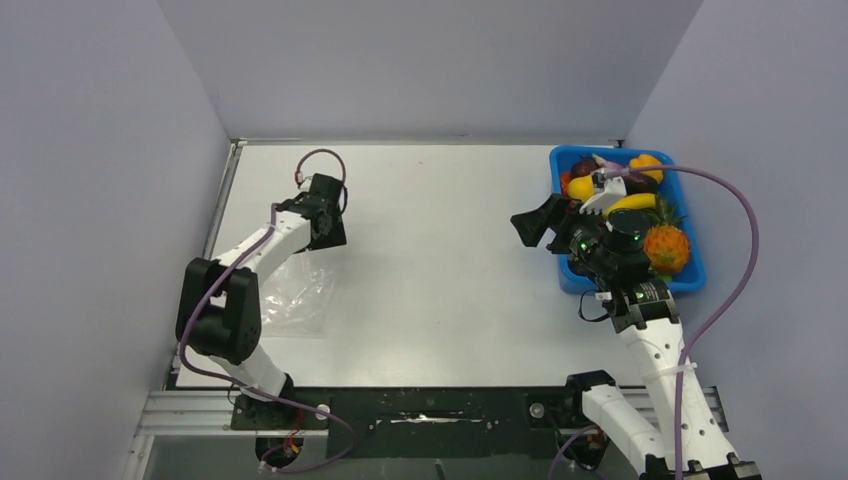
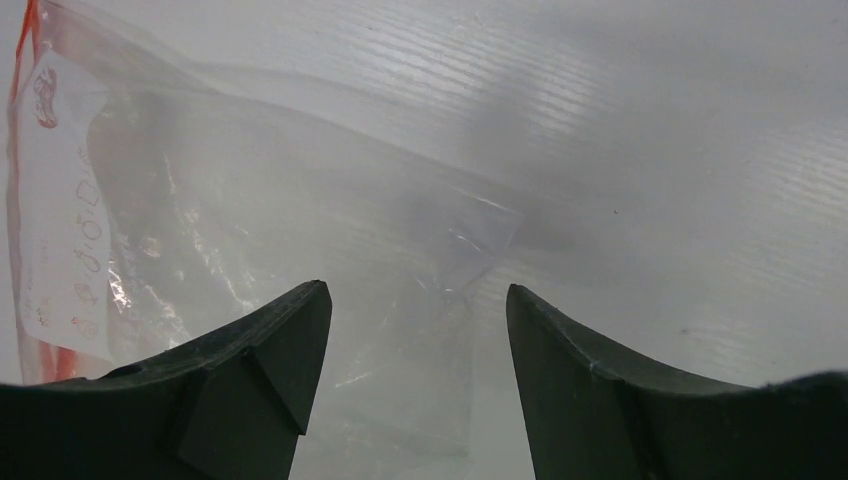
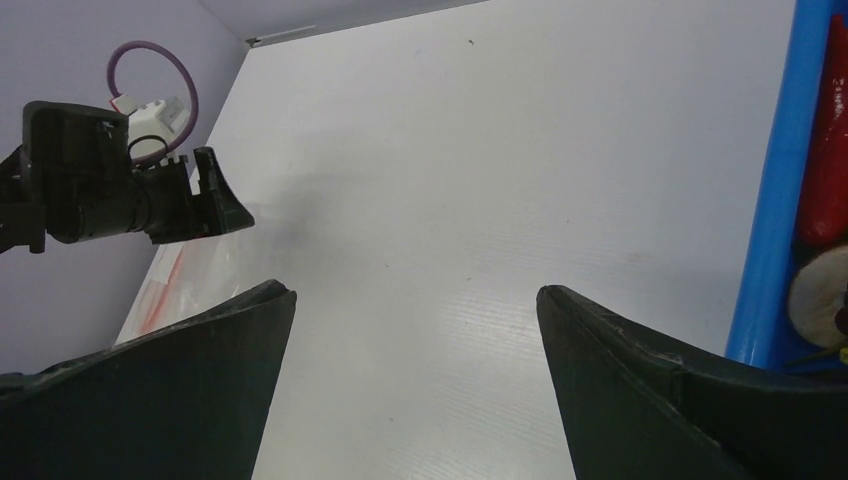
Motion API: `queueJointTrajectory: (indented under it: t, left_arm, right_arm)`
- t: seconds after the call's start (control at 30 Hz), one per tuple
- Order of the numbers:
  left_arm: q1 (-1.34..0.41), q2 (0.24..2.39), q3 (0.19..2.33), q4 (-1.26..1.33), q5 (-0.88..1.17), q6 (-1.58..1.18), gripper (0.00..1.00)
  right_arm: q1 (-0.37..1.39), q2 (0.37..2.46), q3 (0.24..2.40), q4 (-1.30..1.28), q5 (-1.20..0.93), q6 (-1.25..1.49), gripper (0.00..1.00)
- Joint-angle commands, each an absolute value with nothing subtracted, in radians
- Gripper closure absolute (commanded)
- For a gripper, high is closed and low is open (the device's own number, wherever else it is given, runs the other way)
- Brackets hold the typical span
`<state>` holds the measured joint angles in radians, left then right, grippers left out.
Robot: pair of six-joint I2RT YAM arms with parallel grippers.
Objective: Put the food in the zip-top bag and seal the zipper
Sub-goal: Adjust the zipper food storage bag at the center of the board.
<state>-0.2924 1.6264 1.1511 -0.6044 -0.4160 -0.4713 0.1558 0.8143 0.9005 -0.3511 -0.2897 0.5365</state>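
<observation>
The zip-top bag (image 1: 296,296) lies flat and see-through at the table's left, by the left arm. In the left wrist view the bag (image 2: 300,220) fills the left half, and its zipper (image 2: 20,180) runs as a red strip down the left edge. My left gripper (image 2: 415,300) is open just above the bag's corner, with only film showing between the fingers. The food lies in the blue bin (image 1: 572,275): a pineapple (image 1: 667,247), a banana (image 1: 632,203) and an orange piece (image 1: 648,165). My right gripper (image 1: 530,228) hangs open and empty just left of the bin.
In the right wrist view the blue bin's wall (image 3: 770,200) stands at the right, with a red piece (image 3: 825,150) inside. The left gripper (image 3: 130,195) shows across the white table. Grey walls close the table at the back and both sides.
</observation>
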Motion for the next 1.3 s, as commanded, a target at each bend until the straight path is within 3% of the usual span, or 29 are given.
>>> queueJointTrajectory:
  t: [0.0,0.1,0.23,0.3,0.63,0.77,0.87,0.97,1.27]
  left_arm:
    - [-0.316,1.672,1.204,-0.674,-0.515,-0.434,0.37]
    - [-0.333,1.682,1.198,-0.666,-0.498,-0.432,0.53]
    - [-0.368,1.671,1.218,-0.669,-0.459,-0.427,0.89]
    - [-0.376,1.652,1.232,-0.672,-0.404,-0.424,1.0]
    - [-0.431,1.373,1.239,-0.52,0.089,-0.429,1.0]
    - [-0.435,1.244,1.181,-0.341,0.367,-0.535,1.0]
    - [-0.433,1.158,1.056,-0.07,0.582,-0.686,1.0]
    - [-0.416,1.116,0.934,0.095,0.61,-0.805,1.0]
    - [-0.071,1.199,0.72,-0.031,0.631,-0.828,0.97]
  right_arm:
    - [0.152,0.784,0.885,-0.338,-0.263,0.554,0.02]
    - [0.152,0.778,0.869,-0.336,-0.261,0.569,0.02]
    - [0.151,0.78,0.857,-0.337,-0.268,0.588,0.01]
    - [0.153,0.783,0.85,-0.339,-0.268,0.603,0.01]
    - [0.178,0.792,0.821,-0.299,-0.261,0.637,0.02]
    - [0.202,0.824,0.836,-0.269,-0.274,0.638,0.03]
    - [0.222,0.854,0.856,-0.27,-0.268,0.631,0.03]
    - [0.229,0.869,0.861,-0.274,-0.254,0.624,0.04]
    - [0.234,0.897,0.877,-0.288,-0.244,0.611,0.04]
